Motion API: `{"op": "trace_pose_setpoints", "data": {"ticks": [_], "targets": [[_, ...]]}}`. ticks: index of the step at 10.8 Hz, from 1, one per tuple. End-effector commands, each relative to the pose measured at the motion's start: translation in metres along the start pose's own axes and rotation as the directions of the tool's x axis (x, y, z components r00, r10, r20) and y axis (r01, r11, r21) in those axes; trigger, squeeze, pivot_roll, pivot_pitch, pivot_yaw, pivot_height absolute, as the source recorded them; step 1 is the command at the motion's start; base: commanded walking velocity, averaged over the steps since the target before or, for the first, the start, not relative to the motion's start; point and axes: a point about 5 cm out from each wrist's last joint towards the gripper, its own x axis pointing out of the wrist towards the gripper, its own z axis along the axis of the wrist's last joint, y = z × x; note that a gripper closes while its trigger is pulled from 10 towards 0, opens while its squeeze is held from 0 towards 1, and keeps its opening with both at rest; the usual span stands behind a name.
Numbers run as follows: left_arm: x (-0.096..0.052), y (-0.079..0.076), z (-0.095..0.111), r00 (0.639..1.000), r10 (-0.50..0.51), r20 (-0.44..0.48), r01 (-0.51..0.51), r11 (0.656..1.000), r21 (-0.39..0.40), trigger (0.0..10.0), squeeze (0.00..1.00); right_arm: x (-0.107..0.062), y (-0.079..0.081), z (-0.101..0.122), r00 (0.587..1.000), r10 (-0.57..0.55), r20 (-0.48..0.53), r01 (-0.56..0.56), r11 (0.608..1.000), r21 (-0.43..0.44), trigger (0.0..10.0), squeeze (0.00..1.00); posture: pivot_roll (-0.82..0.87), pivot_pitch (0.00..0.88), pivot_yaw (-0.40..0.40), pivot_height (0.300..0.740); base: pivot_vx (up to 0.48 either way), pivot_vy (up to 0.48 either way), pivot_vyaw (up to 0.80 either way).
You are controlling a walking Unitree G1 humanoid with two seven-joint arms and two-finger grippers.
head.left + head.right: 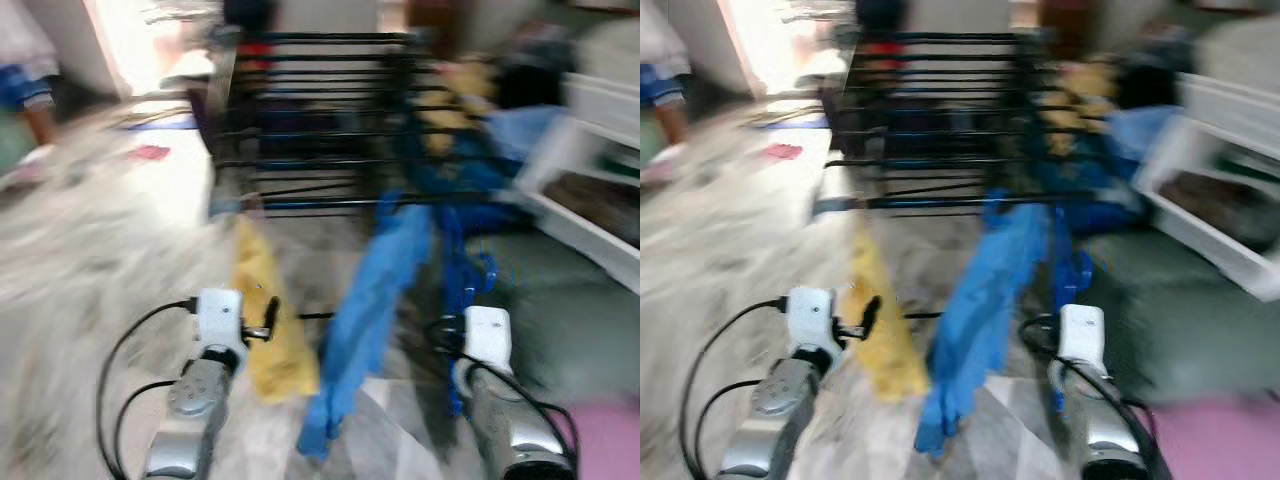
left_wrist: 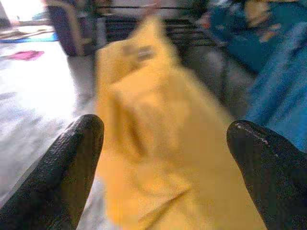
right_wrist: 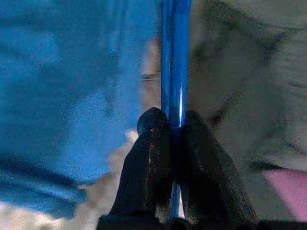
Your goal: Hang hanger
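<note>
Right gripper (image 3: 175, 125) is pinching a blue hanger (image 3: 175, 62) at center frame; left gripper (image 2: 165, 139) is spreading its fingers before a yellow cloth (image 2: 158, 143).

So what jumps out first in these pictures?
A long blue cloth and a yellow cloth hang from the black drying rack, between the two arms. The right gripper pinches a thin blue plastic hanger; the left gripper is open, facing the yellow cloth.
</note>
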Motion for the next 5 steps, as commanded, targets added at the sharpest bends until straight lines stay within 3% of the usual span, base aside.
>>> {"op": "trace_pose_setpoints", "data": {"ticks": [1, 4, 5], "targets": [[0.001, -0.002, 0.001, 1.0, 0.0, -0.005, 0.0, 1.0, 0.006, 10.0, 0.0, 0.0, -0.002, 0.006, 1.0, 0.001, 0.015, -0.001, 1.0, -0.01, 10.0, 0.0, 0.01, 0.0, -0.007, 0.74, 0.0, 0.0, 0.0], [0.004, -0.002, 0.002, 1.0, -0.004, -0.014, 0.004, 1.0, 0.008, 10.0, 0.0, 0.005, 0.004, 0.008, 0.999, 0.042, -0.026, -0.042, 0.999, -0.006, 10.0, 0.0, 0.01, 0.0, -0.004, 0.74, 0.0, 0.0, 0.0], [0.004, -0.003, 0.001, 1.0, -0.004, -0.022, 0.004, 1.0, 0.008, 10.0, 0.0, 0.007, 0.013, 0.01, 0.996, 0.089, -0.032, -0.089, 0.996, -0.008, 10.0, 0.0, 0.01, 0.0, -0.002, 0.74, 0.0, 0.0, 0.0]]}}
